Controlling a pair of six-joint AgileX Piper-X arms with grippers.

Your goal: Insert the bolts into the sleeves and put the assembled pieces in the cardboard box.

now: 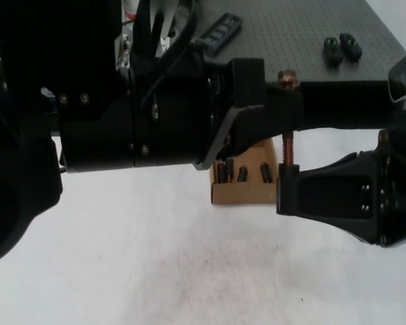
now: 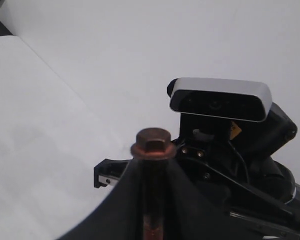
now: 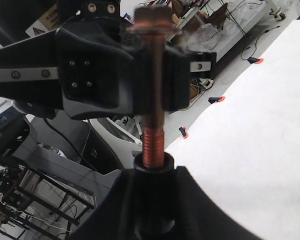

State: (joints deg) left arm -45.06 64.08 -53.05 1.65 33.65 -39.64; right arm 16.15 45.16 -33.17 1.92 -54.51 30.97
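Observation:
A copper bolt point(image 1: 288, 145) stands upright with its hex head point(image 2: 151, 142) on top. My left gripper point(image 1: 287, 101) is shut on its upper shaft, coming in from the left. The threaded lower end point(image 3: 153, 145) enters a black sleeve point(image 3: 154, 165), and my right gripper point(image 1: 286, 177) is shut on that sleeve from the right. All this hangs just above the right end of the cardboard box point(image 1: 243, 195), which holds several dark assembled pieces point(image 1: 242, 172). In the right wrist view the left gripper's fingers point(image 3: 109, 75) clamp the bolt.
Two rounded black objects point(image 1: 341, 47) lie at the far right of the dark perforated bench. A black slotted tray point(image 1: 219, 30) rests at the back centre. White sheet point(image 1: 189, 257) covers the near surface. The right arm's camera point(image 2: 220, 99) shows behind the bolt.

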